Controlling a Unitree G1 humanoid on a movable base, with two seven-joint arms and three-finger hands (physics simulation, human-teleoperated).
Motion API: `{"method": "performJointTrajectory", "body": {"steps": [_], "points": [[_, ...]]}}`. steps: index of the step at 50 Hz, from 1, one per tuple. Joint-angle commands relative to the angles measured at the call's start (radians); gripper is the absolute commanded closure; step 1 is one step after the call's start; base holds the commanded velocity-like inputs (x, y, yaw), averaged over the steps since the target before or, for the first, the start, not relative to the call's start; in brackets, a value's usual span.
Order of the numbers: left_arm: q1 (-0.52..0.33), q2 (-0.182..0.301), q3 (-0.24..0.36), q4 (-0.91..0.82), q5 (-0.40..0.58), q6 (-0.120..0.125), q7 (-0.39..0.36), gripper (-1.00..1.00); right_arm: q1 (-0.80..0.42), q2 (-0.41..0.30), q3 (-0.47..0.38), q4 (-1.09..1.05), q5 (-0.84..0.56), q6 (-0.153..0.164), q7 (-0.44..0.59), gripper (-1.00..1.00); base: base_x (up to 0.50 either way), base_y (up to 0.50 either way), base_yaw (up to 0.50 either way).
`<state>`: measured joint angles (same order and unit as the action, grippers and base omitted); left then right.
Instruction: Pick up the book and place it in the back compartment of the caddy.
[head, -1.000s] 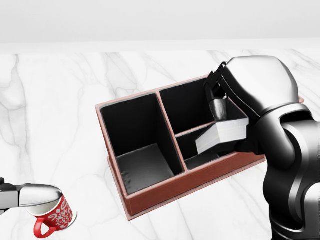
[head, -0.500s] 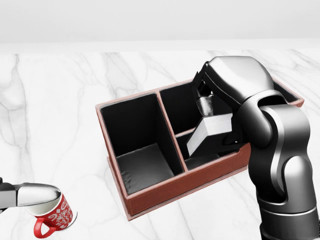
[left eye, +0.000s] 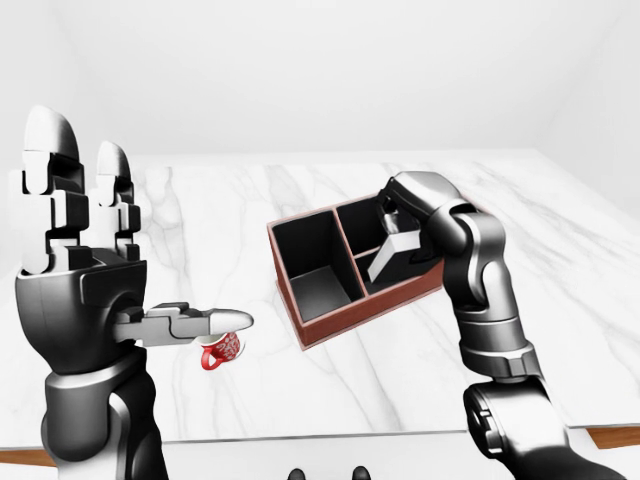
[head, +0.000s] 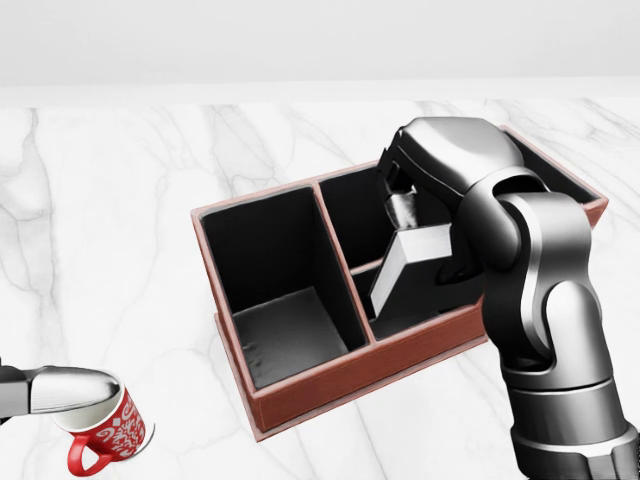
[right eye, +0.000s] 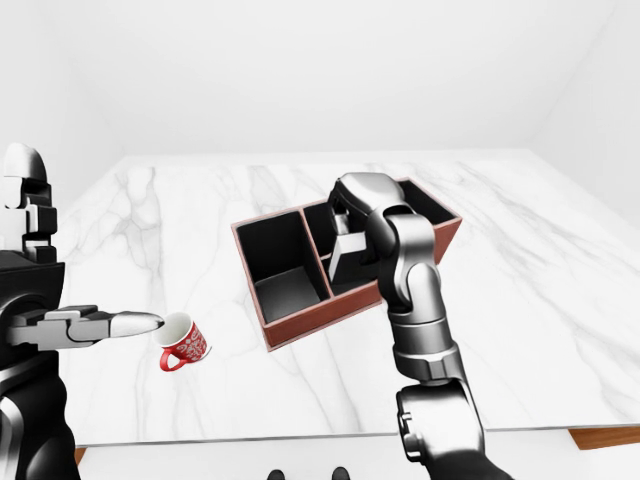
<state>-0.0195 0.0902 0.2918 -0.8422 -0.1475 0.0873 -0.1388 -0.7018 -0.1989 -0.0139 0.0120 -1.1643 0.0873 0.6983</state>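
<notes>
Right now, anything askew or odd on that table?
Only the book: it hangs steeply tilted in the right hand, over the divider between the caddy's two smaller compartments. The red mug stands upright on the marble table; nothing spilled.

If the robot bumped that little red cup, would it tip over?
Probably, a bit easily. The red cup looks small and stands upright on the table, but a nudge might topple it. Its round side could let it roll, though the handle would likely stop it.

arms – glossy dark grey, rounded shells | left hand – 3 blocky silver-grey segmented fingers
</notes>
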Motion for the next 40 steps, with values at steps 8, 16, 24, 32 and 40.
{"method": "performJointTrajectory", "body": {"steps": [8,16,24,32,40], "points": [[-0.002,0.001,0.002,0.001,-0.003,0.000,0.001,-1.00,-0.088,-0.004,0.002,0.162,0.031,0.000,0.000,1.00,0.00,0.00,0.00],[-0.003,0.002,0.003,-0.001,-0.005,0.000,0.002,-1.00,-0.118,-0.008,0.006,0.260,0.056,0.000,0.000,1.00,0.00,0.00,0.00],[-0.002,0.001,0.000,0.002,-0.002,0.000,0.003,-1.00,-0.155,-0.013,0.010,0.362,0.077,0.000,-0.063,1.00,0.00,0.00,0.00],[-0.002,0.001,0.001,-0.002,-0.003,0.000,0.003,-1.00,-0.208,-0.030,0.010,0.460,0.093,0.000,-0.119,1.00,0.00,0.00,0.00],[-0.001,0.001,0.002,-0.002,-0.004,0.000,0.001,-1.00,-0.281,-0.044,0.011,0.570,0.109,0.000,-0.183,1.00,0.00,0.00,0.00]]}}
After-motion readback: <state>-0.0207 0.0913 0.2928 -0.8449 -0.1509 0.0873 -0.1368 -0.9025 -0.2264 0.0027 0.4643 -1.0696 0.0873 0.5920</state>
